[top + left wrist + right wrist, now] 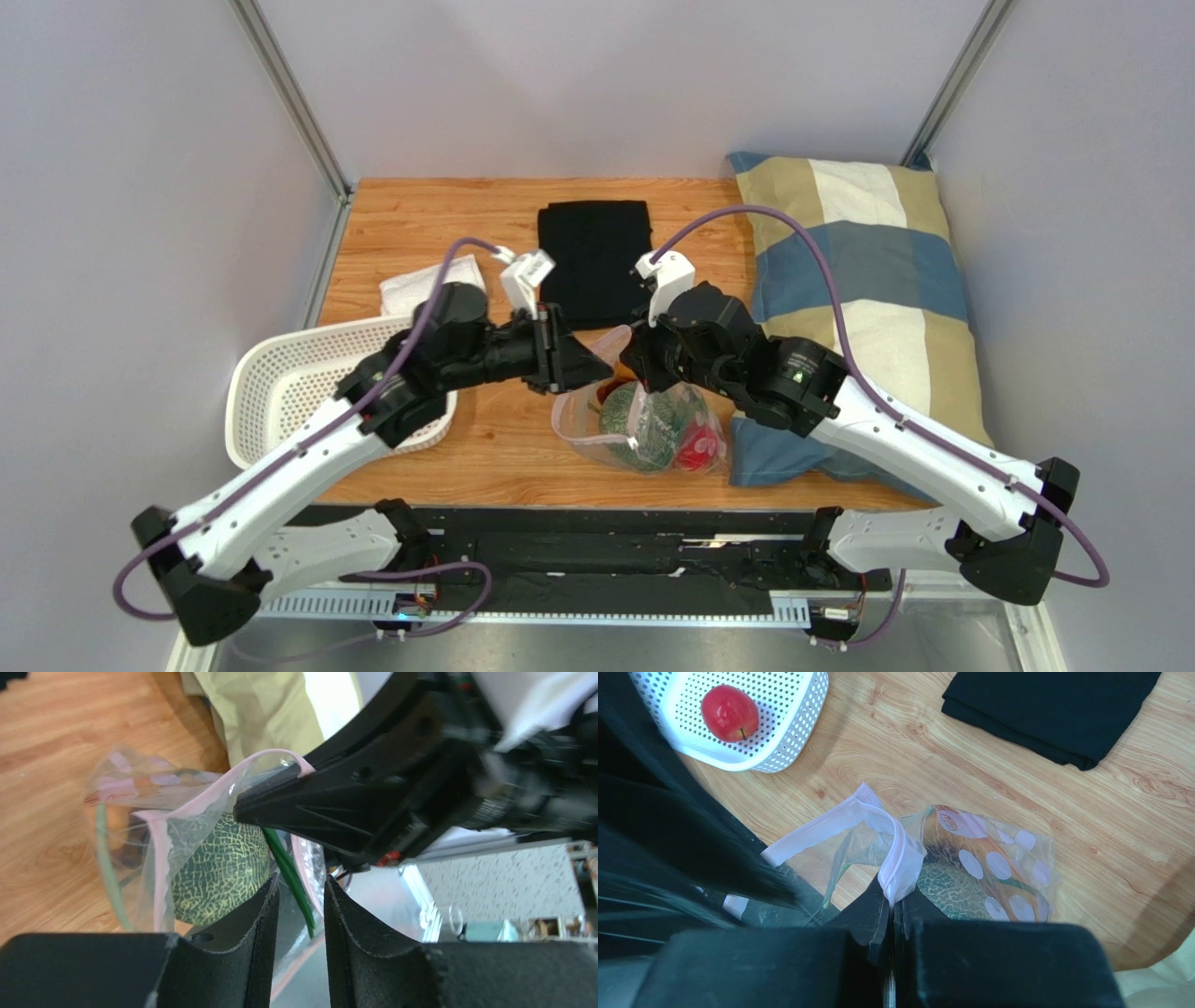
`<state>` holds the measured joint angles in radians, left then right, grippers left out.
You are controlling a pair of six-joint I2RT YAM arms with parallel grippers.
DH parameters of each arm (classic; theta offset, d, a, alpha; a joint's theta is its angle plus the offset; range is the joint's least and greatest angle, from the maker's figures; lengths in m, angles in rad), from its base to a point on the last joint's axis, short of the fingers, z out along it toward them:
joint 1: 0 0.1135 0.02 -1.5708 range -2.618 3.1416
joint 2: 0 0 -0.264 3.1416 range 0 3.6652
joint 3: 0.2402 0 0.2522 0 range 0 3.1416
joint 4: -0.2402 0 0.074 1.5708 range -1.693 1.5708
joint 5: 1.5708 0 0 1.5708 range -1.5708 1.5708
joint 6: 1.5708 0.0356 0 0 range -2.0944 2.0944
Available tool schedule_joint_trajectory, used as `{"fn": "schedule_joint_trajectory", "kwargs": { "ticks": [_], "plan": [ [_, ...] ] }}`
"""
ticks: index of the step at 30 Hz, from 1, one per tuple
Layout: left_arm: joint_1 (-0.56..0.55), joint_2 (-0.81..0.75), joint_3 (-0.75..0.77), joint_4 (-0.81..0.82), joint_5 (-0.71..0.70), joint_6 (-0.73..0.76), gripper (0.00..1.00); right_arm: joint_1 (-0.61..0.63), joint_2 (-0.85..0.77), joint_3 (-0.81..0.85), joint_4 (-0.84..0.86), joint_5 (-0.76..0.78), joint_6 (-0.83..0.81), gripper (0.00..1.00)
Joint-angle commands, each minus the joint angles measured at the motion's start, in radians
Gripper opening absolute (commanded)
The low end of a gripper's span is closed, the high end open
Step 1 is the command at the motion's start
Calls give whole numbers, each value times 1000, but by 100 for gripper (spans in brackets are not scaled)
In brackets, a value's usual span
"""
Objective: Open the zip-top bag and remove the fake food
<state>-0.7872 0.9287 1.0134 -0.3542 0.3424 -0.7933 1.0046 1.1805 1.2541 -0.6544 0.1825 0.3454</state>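
We see the zip-top bag held up above the desk between the two arms, its mouth pulled apart, with a green netted piece of fake food inside. The right end effector is pinched tight on the pinkish zip strip, while the left end effector has its fingers slightly parted, nothing lying in the gap. One red fruit sits in the white basket.

Left end effector not holding zip-top bag; basket cropped at edge.
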Motion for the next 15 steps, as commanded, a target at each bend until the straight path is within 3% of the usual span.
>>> {"fn": "schedule_joint_trajectory", "kwargs": {
  "ticks": [1, 5, 7, 8, 9, 11, 12, 15],
  "plan": [
    [-56, 154, 68, -31, 29, 71, 34, -6, -13, 61, 53, -11, 26, 0],
    [-98, 216, 68, -34, 6, 60, 32, -8, -21, 54, 52, -11, 30, 0],
    [-109, 228, 76, -51, -32, 55, 36, -17, -25, 47, 50, -23, 37, 0],
    [-115, 229, 77, -78, -48, 57, 42, -20, -27, 45, 49, -26, 38, 0],
    [-124, 237, 83, -98, -80, 57, 55, -20, -28, 42, 48, -29, 40, 0],
    [-129, 252, 85, -143, -97, 57, 64, -27, -28, 36, 48, -40, 43, 0],
    [-136, 254, 76, -147, -108, 60, 74, -29, -28, 36, 50, -44, 49, 0],
    [-155, 259, 39, -127, -129, 91, 88, -37, -27, 30, 52, -66, 63, 0]
  ]
}}
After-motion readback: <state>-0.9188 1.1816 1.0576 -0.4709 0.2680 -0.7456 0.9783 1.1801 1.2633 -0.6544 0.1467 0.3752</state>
